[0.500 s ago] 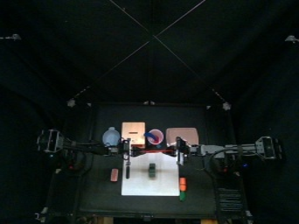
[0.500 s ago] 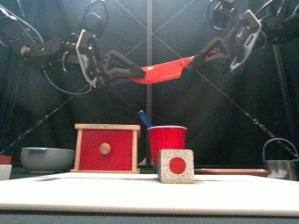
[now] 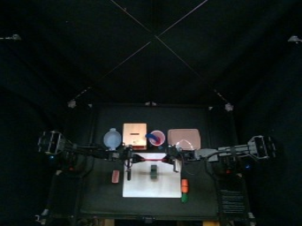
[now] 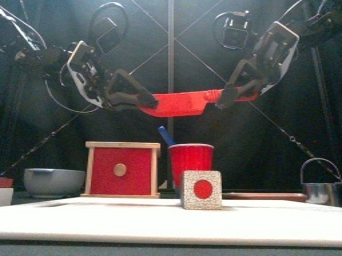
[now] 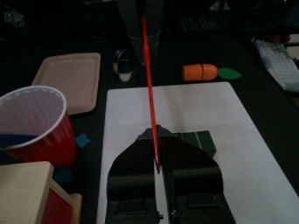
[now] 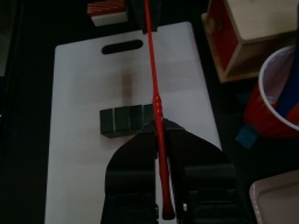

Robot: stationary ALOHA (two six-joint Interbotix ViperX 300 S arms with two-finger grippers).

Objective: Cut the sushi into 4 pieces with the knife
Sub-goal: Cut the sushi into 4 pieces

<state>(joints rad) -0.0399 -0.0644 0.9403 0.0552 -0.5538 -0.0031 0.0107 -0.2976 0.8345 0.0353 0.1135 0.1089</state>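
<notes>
Above the board [image 5: 216, 114], left gripper [image 4: 136, 99] and right gripper [image 4: 229, 95] clamp the knife [image 4: 185, 100], now lower.

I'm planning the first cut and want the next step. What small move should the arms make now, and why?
Probably lower both arms together, with the blade level. The left gripper and right gripper each clamp one end of the red knife, which hangs high above the sushi roll on the white cutting board. The roll's blocks sit together.

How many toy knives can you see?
2. The red knife is held in the air between the left gripper and right gripper; the blue knife stands in the red cup.
</notes>
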